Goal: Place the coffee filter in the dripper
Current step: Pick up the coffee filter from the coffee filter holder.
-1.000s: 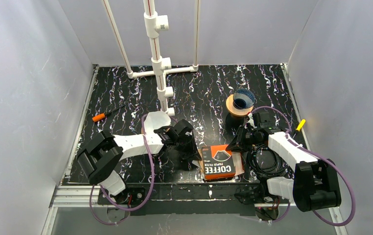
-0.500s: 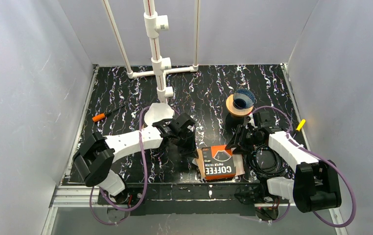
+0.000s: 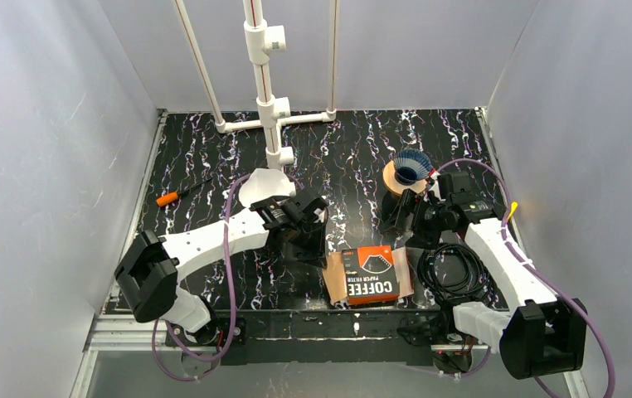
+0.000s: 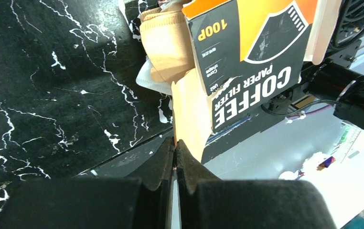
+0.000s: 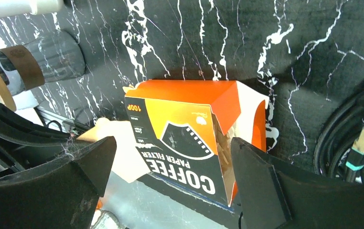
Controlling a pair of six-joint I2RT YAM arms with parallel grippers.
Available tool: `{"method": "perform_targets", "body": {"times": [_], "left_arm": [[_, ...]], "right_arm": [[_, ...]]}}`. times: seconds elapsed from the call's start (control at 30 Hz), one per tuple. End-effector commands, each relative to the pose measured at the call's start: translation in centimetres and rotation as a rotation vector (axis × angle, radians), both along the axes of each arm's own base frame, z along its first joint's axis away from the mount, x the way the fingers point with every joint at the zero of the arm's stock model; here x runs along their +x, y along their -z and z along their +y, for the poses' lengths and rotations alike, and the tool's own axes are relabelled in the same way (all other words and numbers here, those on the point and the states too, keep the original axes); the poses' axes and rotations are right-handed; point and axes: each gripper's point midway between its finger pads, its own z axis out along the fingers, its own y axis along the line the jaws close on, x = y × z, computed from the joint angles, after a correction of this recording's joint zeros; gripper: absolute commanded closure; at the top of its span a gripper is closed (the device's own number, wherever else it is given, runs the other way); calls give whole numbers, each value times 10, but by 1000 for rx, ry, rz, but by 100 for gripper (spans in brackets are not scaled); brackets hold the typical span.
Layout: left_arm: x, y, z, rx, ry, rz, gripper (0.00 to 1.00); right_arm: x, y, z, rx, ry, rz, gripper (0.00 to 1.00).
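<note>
The orange-and-black coffee filter box (image 3: 371,275) lies near the front edge, its left end open. A tan coffee filter (image 3: 332,278) sticks out of that end. My left gripper (image 3: 317,255) is shut on the filter's edge. The left wrist view shows the jaws (image 4: 175,143) pinched on the tan filter (image 4: 189,114) beside the box (image 4: 261,62). More filters (image 4: 163,43) bulge from the opening. The blue ribbed dripper (image 3: 413,166) sits on a wood-collared carafe at the back right. My right gripper (image 3: 408,220) hovers open between dripper and box, over the box (image 5: 185,129), holding nothing.
A coiled black cable (image 3: 454,278) lies right of the box. An orange-handled screwdriver (image 3: 167,199) rests at the left. A white pipe stand (image 3: 267,108) rises at the back centre, with a white piece (image 3: 263,186) at its foot. White walls enclose the table.
My right gripper has opened wide and drawn back from the box toward the dripper. My left gripper, still shut on the filter, has shifted left, and more filter shows outside the box.
</note>
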Motion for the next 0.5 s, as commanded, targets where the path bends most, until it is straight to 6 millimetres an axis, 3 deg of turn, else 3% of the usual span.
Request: {"method": "perform_targets", "body": {"times": [0.0,0.17,0.47], "left_arm": [[3,-14,9,14,32,-52,100],[4,-23,13,51,84,-73,100],[-1,-46,26,54,208,-141,100]], "right_arm": [[-5,-9,-4,-10,16,12,2],[-8,-16,-5,-15,10,20,2],[-7,-49,-3,-4,-2,-13,2]]}}
